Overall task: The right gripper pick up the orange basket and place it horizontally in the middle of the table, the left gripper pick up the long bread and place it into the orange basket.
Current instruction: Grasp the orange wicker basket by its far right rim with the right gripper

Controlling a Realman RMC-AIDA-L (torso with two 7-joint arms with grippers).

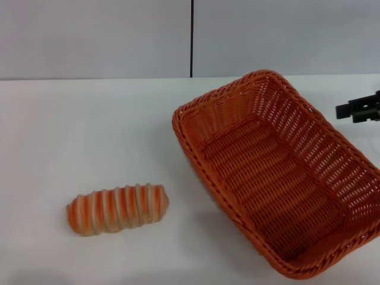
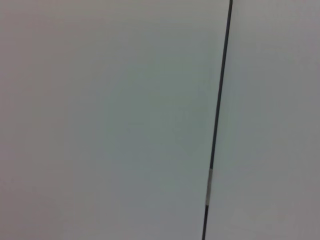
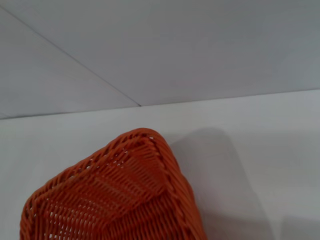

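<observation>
The orange basket (image 1: 325, 140) lies empty on the right half of the white table (image 1: 89, 124), set at a slant with one corner toward the back. One of its corners (image 3: 120, 195) fills the low part of the right wrist view. The long bread (image 1: 117, 209), striped orange and cream, rests on the table at the front left, well apart from the basket. My right gripper (image 1: 358, 110) shows as a black tip at the right edge, just beyond the basket's far right rim and apart from it. My left gripper is out of view.
A grey wall with a dark vertical seam (image 1: 192, 38) stands behind the table; the left wrist view shows only that wall and seam (image 2: 220, 100). Bare tabletop lies between the bread and the basket.
</observation>
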